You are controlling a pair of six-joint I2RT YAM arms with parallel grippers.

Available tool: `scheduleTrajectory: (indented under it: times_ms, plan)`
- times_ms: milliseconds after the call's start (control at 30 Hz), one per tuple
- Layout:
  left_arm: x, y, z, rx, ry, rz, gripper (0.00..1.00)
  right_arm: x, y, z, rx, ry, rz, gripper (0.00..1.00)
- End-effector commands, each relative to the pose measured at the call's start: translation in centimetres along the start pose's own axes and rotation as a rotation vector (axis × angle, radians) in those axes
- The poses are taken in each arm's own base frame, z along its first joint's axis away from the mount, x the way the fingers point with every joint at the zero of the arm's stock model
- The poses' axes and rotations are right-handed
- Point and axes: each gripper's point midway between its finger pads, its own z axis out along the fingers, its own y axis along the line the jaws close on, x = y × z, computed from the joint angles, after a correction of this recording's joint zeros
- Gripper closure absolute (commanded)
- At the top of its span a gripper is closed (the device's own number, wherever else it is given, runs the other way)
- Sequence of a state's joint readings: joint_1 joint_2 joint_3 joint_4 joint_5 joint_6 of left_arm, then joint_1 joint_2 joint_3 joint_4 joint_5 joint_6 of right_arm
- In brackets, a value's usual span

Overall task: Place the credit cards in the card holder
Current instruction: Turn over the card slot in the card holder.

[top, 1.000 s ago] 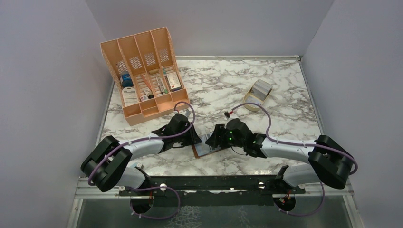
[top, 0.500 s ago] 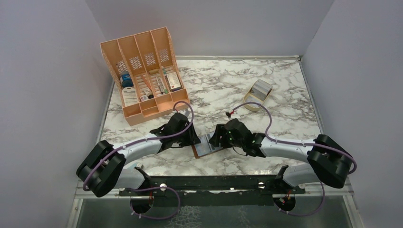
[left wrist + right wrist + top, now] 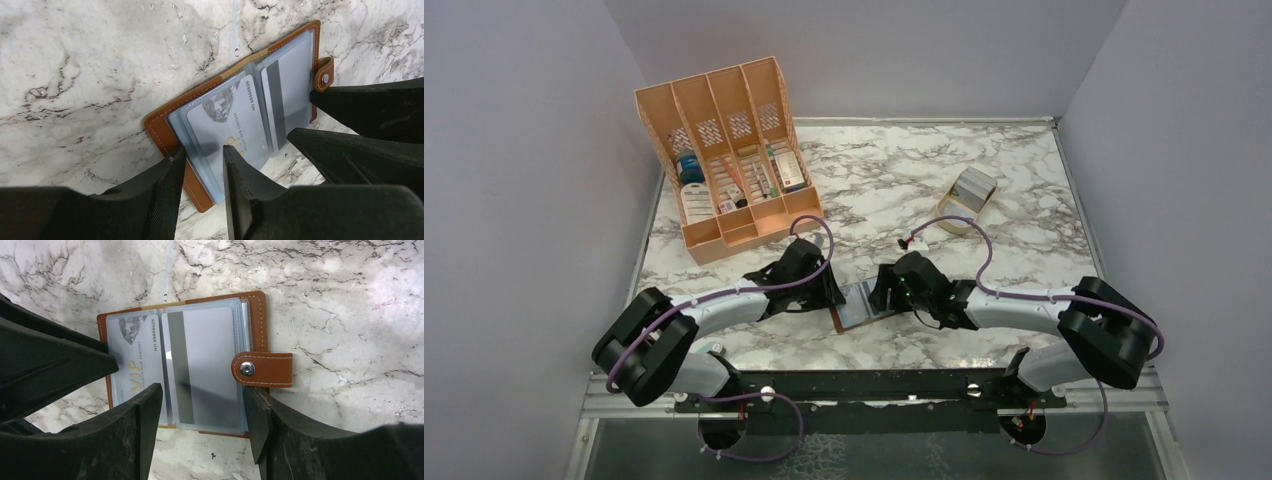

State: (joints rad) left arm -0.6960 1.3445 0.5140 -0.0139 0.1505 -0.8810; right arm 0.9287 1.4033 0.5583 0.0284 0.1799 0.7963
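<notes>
The card holder (image 3: pixel 259 315) lies open and flat on the marble table (image 3: pixel 1024 200), near the middle of its near edge, with its snap tab (image 3: pixel 262 370) pointing right. Two credit cards sit in its clear sleeves: a pale one marked VIP (image 3: pixel 225 120) on the left page and one showing a dark stripe (image 3: pixel 205 365) on the right page.

The left gripper (image 3: pixel 203 150) is at the holder's left edge, its fingers a little apart with the sleeve edge between them and not visibly clamped on it. The right gripper (image 3: pixel 202 390) stands wide open across the right page, holding nothing.

Both cards look fully seated, so the slotting step seems about done. Far to the right, a small wooden stand (image 3: pixel 969 195) appears to hold more pale cards. If so, the next move calls for the right arm to lift clear and fetch one while the left steadies the sleeves. The orange organiser (image 3: pixel 724 160) at far left plays no part.
</notes>
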Motion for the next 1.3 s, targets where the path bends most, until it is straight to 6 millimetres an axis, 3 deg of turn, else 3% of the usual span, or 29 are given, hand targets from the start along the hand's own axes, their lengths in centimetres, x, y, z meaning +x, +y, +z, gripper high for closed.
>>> scheduleTrajectory:
  times_ms: [0, 567, 933, 1133, 1267]
  plan:
    - [0.8, 1.9, 0.7, -0.066, 0.015, 0.007, 0.63, -0.2, 0.6, 0.4, -0.011, -0.004, -0.021, 0.38]
    - [0.3, 1.8, 0.8, -0.071, -0.003, 0.030, 0.64, -1.7, 6.0, -2.8, -0.297, -0.027, 0.044, 0.41]
    - [-0.5, 0.3, 0.0, -0.033, -0.012, 0.033, 0.63, -1.3, 10.3, -3.9, -0.519, 0.034, 0.045, 0.41]
    - [-1.6, 0.4, -1.9, -0.071, -0.066, -0.002, 0.55, 0.0, 10.5, -3.0, -0.527, 0.100, 0.038, 0.42]
    - [-2.0, 0.5, -3.2, -0.069, -0.113, -0.022, 0.46, -0.7, 10.3, -2.8, -0.495, 0.081, -0.017, 0.42]
